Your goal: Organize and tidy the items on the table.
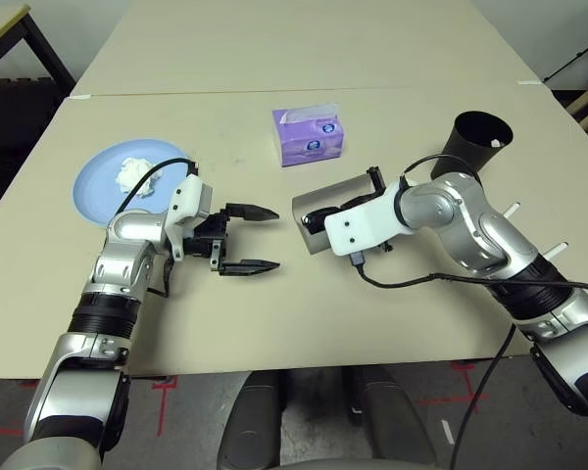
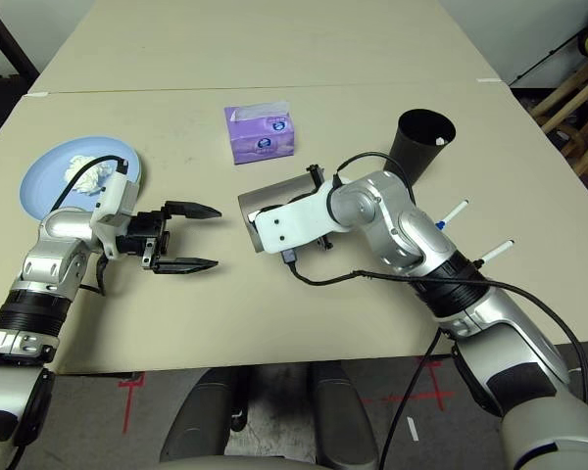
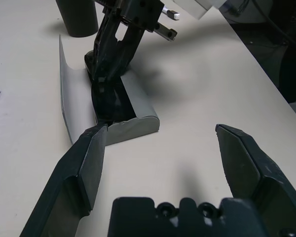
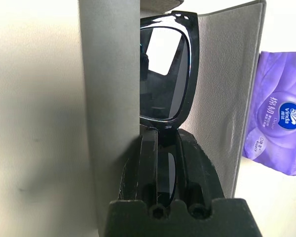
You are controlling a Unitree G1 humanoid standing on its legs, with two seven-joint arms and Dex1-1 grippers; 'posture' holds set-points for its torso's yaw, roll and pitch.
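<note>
Right gripper [image 4: 165,148], jaws clamped on the sunglasses [image 4: 165,74], holds them lengthwise inside the open case [image 1: 318,206]; left gripper [image 1: 252,238] waits beside, jaws wide.

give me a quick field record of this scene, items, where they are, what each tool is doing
glasses case: open, mid-table
sunglasses: in the open case, pinched by the right tool
right tool: shut on the sunglasses
left tool: open, holding nothing, pointing toward the case
blue plate: robot's left, holds the tissue wad
tissue box: purple, beyond the case
black cup: robot's right, far side
markers: two white markers on the table beside the right arm
</note>
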